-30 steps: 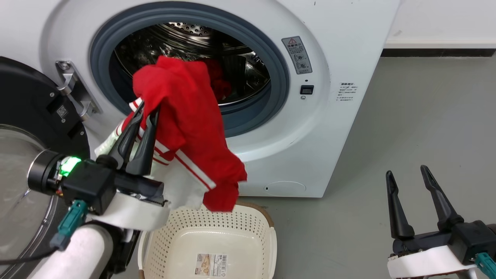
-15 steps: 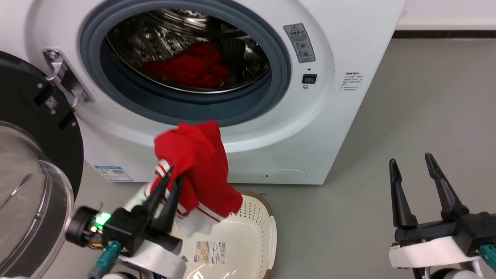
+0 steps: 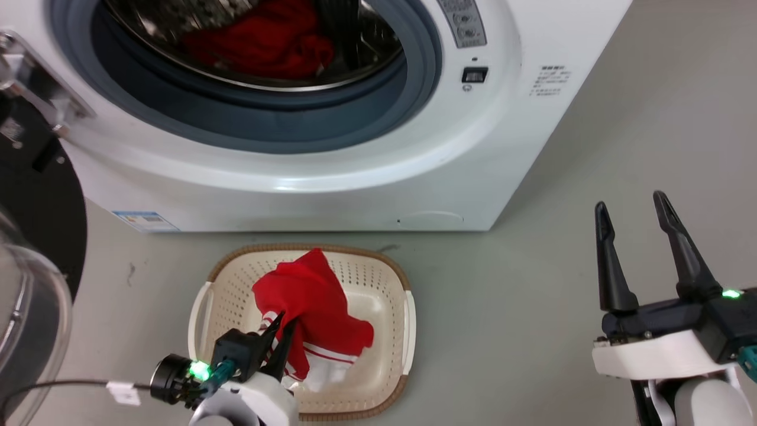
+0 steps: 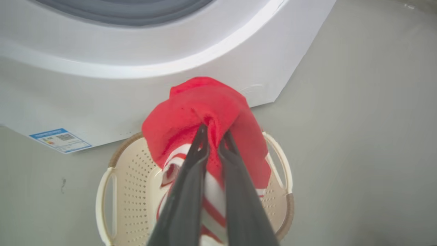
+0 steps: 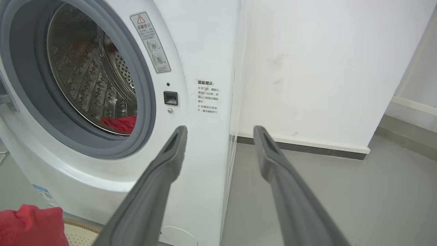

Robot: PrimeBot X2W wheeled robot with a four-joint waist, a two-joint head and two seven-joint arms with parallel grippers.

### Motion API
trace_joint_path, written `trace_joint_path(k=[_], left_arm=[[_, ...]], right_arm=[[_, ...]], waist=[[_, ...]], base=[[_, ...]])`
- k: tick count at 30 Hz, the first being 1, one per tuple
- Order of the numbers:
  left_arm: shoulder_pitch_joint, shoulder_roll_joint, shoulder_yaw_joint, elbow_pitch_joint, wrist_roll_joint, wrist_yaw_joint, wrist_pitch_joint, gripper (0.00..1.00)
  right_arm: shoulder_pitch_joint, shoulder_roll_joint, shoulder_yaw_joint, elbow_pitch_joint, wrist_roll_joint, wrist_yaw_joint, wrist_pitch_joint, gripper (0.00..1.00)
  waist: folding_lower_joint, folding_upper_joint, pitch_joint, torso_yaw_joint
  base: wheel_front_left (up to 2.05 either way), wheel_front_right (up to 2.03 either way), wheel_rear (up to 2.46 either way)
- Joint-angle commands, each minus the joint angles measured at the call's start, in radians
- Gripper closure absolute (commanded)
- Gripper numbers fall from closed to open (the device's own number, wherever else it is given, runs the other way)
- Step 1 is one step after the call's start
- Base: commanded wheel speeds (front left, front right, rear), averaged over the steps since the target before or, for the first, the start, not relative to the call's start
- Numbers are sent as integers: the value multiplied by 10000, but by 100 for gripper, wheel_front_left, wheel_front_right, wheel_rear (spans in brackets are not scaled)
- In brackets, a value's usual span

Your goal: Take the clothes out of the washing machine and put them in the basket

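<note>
My left gripper [image 3: 284, 322] [image 4: 213, 131] is shut on a red garment [image 3: 307, 307] [image 4: 201, 109] with white stripes, which hangs down into the cream basket [image 3: 378, 278] [image 4: 129, 160] on the floor before the washing machine [image 3: 366, 165]. A second red garment [image 3: 260, 41] [image 5: 119, 123] lies in the steel drum behind the grey ring. My right gripper [image 3: 630, 207] [image 5: 220, 133] is open and empty, off to the right over the bare floor, pointing at the washer's front corner.
The round black-framed glass door [image 3: 29, 284] stands swung open at the left. Grey floor [image 3: 532, 307] stretches to the right of the basket and machine. A white wall [image 5: 324, 68] with a baseboard stands beyond the washer.
My left gripper has carried the red garment down from the drum opening into the basket. The head camera has tilted downward. The right gripper has kept its pose.
</note>
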Motion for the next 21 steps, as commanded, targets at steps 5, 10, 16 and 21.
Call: trace_joint_path(k=[5,10,16,21], left_arm=[[-1185,-762,-44,2134,294,-613,-107,100],[-2502,-1471,115,4024,466,-1018,-119,100],[-4345,-2064,-191,6347,913,-1363,-111,100],[-5575,-2393,-576,7940,1241,-1559,-16,100]], right_arm=[[-567,15,61,-157,-118,-7,-19,0],[-1094,15,-26,-365,-54,-7,-21,0],[-1770,17,-133,-631,74,-7,-19,0],[-2223,17,-249,-739,231,-8,-19,0]], waist=[[-1,-1,1171,-289],[-1,-1,2323,-432],[-1,-1,4031,-534],[-1,-1,5124,-685]], base=[[0,0,0],[0,0,0],[0,0,0],[0,0,0]])
